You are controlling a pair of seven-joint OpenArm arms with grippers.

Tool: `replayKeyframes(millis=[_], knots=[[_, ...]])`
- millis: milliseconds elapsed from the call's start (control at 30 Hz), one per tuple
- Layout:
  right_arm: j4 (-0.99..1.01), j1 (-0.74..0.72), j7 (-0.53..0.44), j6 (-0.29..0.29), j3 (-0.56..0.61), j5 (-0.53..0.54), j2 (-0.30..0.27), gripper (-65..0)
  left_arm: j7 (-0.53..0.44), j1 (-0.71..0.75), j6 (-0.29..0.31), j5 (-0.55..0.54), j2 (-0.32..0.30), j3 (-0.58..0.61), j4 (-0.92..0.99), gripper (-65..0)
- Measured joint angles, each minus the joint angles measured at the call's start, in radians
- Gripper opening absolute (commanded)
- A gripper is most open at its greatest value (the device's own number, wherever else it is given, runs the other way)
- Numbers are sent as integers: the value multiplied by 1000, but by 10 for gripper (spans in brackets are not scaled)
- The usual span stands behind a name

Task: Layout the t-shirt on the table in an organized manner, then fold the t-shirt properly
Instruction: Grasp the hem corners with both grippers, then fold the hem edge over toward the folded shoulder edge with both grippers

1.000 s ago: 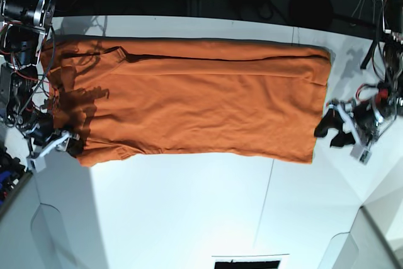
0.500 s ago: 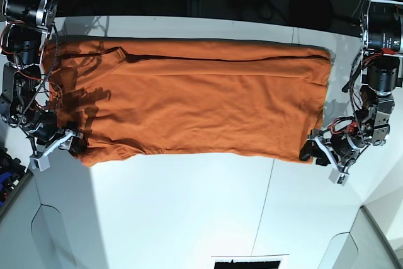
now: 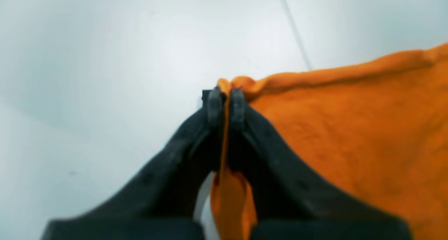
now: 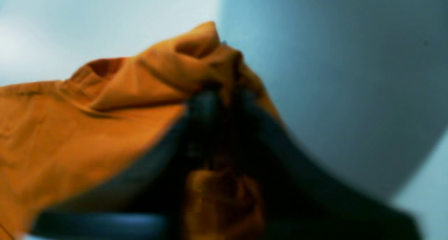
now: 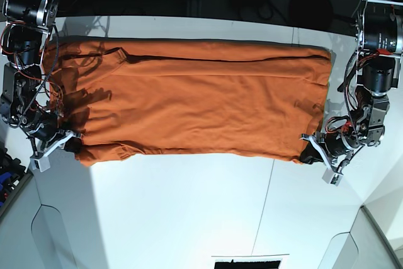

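The burnt-orange t-shirt [image 5: 201, 102] lies spread lengthwise across the white table [image 5: 189, 212], hem at the right, shoulders at the left. My left gripper [image 5: 308, 154] is shut on the near hem corner; in the left wrist view the black fingers [image 3: 213, 107] pinch a thin orange fold of the t-shirt [image 3: 343, 135] between them. My right gripper [image 5: 70, 145] is shut on the near shoulder and sleeve corner. In the right wrist view bunched cloth of the t-shirt [image 4: 157, 75] rises over my right gripper [image 4: 224, 93], whose dark fingers are blurred.
A thin dark seam [image 5: 264, 200] crosses the table near the front. The dark far edge [image 5: 189, 11] with cables runs behind the shirt. Arm bodies stand at the left [image 5: 25, 48] and the right [image 5: 378, 61]. A dark slot [image 5: 245, 263] sits at the near edge.
Both grippers have closed on the shirt's near corners. The left gripper moved in from the right onto the hem corner. The near edge lies much as before.
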State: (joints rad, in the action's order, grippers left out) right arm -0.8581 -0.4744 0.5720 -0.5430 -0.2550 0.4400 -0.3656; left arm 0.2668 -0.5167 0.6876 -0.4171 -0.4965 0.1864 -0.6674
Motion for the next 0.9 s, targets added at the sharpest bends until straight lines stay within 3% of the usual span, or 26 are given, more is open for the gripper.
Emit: replayKeyframes(millis=[133, 333, 567, 900], knots=[[-7, 0, 1, -1, 0, -5, -1, -650, 69, -2, 5, -22, -27, 0, -14, -650], [-119, 4, 146, -12, -2, 49, -27, -650, 374, 12, 5, -296, -116, 3, -142, -650], [-291, 121, 211, -15, -8, 180, -93, -650, 653, 69, 6, -554, -180, 4, -359, -650], [-489, 325, 223, -18, -14, 233, -137, -650, 703, 246, 6, -631, -293, 7, -498, -650]])
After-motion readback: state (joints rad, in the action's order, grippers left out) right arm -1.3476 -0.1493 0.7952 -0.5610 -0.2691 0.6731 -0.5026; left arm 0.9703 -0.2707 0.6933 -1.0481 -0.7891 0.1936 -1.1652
